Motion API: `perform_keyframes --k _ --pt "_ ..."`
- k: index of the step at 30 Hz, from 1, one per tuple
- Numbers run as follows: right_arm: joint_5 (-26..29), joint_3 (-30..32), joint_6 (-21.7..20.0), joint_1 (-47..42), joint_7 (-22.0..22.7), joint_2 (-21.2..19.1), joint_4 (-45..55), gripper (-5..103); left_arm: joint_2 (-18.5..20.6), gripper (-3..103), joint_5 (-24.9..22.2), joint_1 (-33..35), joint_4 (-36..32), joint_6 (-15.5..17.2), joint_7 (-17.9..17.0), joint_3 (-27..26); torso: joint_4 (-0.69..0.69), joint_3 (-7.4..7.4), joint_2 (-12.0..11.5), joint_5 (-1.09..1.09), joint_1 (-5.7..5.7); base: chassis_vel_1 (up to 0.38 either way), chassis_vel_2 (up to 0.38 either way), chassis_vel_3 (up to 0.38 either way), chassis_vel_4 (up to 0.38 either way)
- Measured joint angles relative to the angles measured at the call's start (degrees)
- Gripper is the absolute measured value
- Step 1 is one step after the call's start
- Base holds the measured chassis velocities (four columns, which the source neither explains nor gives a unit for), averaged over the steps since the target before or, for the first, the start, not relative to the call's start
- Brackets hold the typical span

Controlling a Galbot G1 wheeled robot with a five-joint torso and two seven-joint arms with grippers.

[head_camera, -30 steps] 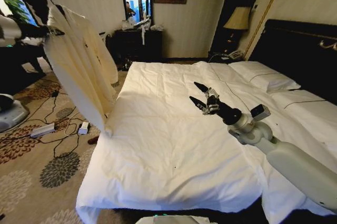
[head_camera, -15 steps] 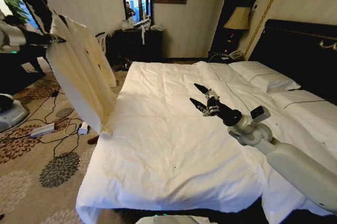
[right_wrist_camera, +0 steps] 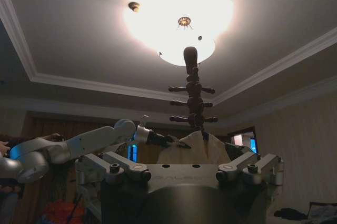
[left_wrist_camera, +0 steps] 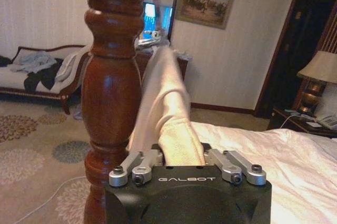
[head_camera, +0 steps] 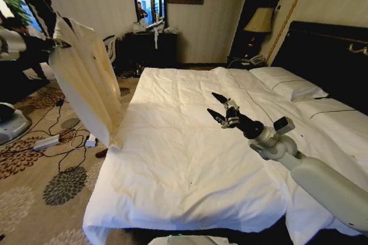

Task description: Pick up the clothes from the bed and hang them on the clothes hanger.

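A wide bed point(head_camera: 190, 159) with white sheets spreads across the room, its black headboard at the right. Left of it, off the mattress, the pale cream clothes point(head_camera: 86, 81) hang in the air beside a turned wooden coat stand point(left_wrist_camera: 110, 92). The left gripper point(left_wrist_camera: 181, 156) is opening to let go of the clothes. The right gripper point(head_camera: 217, 103) hovers over the bed, its fingers spread apart, holding nothing.
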Motion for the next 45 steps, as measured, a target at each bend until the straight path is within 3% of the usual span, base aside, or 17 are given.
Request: perform_keyframes --k 4,7,10,11,13,19,22,27,31,37,38,39,40,42,43,45 --pt "0.02 0.07 0.00 -0.21 -0.05 -0.12 0.29 100 2.02 47 -0.91 0.92 -3.91 -0.27 -0.58 -0.91 -0.01 0.00 0.00 0.00 0.00 0.000 0.000 0.000 0.000" --pt "0.02 0.09 0.00 -0.37 -0.05 -0.16 0.49 100 3.96 53 -1.87 1.73 -7.09 -0.44 -0.92 -1.65 -0.01 0.00 0.00 0.00 0.00 0.000 0.000 0.000 0.000" --pt "0.02 0.12 0.00 -0.56 -0.07 -0.16 0.74 100 6.74 69 -2.73 2.92 -10.89 -0.48 -1.07 -2.54 -0.01 0.00 0.00 0.01 0.00 0.000 0.000 0.000 0.000" --pt "0.02 0.12 0.00 -0.56 -0.07 -0.16 0.74 100 6.74 69 -2.73 2.92 -10.89 -0.48 -1.07 -2.54 -0.01 0.00 0.00 0.01 0.00 0.000 0.000 0.000 0.000" --pt "0.01 0.06 0.00 -0.57 -0.09 -0.08 0.79 100 8.89 80 -2.87 4.79 -13.47 -0.48 -1.05 -4.07 -0.01 0.00 0.00 0.00 -0.01 0.000 0.000 0.000 0.000" --pt "-0.07 -0.18 -0.06 -0.75 -0.09 0.49 1.02 100 14.03 98 -2.64 10.88 -18.83 -0.34 -0.95 -9.02 -0.01 0.00 0.00 0.00 0.00 0.000 0.000 0.000 0.000" --pt "-0.17 -0.11 -0.08 -1.19 -0.09 0.40 1.13 100 17.21 100 -2.22 17.14 -22.11 -0.16 -0.85 -15.68 -0.02 0.00 0.00 -0.01 -0.01 0.000 0.000 0.000 0.000" --pt "-0.14 0.21 -0.08 -1.22 0.00 -0.02 1.17 100 20.78 100 -1.80 23.48 -26.66 -0.28 -0.83 -21.95 0.03 -0.01 0.00 -0.01 -0.02 0.000 0.000 0.000 0.000" --pt "-0.11 0.64 -0.08 -1.43 0.11 -0.19 0.87 100 22.74 100 -1.97 25.21 -29.59 -0.95 -0.80 -23.63 -0.04 0.00 0.00 0.00 -0.01 0.000 0.000 0.000 0.000" --pt "0.21 1.97 -0.07 -2.53 2.18 0.15 1.21 100 24.62 100 -5.02 25.14 -33.61 -2.64 -2.90 -24.69 0.00 0.00 0.00 0.01 -0.01 0.000 0.000 0.000 0.000" --pt "1.06 3.20 -0.03 -3.12 4.06 0.72 1.81 100 24.88 100 -7.12 24.97 -34.63 -5.47 -4.84 -24.94 0.00 0.00 0.01 0.02 -0.01 0.000 0.000 0.000 0.000" --pt "1.71 5.12 -0.03 -3.93 5.83 1.45 2.20 100 24.83 100 -8.28 25.00 -34.91 -10.90 -5.25 -25.21 0.00 0.00 0.00 0.02 -0.01 0.000 0.000 0.000 0.000" --pt "1.71 5.12 -0.03 -3.93 5.83 1.45 2.20 100 24.83 100 -8.28 25.00 -34.91 -10.90 -5.25 -25.21 0.00 0.00 0.00 0.02 -0.01 0.000 0.000 0.000 0.000" --pt "1.91 11.38 -0.04 -6.84 10.44 3.63 2.75 100 24.44 100 -6.24 25.63 -34.36 -23.68 -3.72 -25.47 -0.02 0.00 0.00 0.03 0.00 0.000 0.000 0.000 0.000" --pt "1.91 11.38 -0.04 -6.84 10.44 3.63 2.75 100 24.44 100 -6.24 25.63 -34.36 -23.68 -3.72 -25.47 -0.02 0.00 0.00 0.03 0.00 0.000 0.000 0.000 0.000" --pt "0.61 19.52 0.00 -11.74 16.24 7.01 3.92 100 25.08 100 -3.10 27.12 -34.47 -31.62 -2.75 -25.69 -0.02 0.01 0.00 0.00 0.01 0.000 0.000 0.000 0.000"
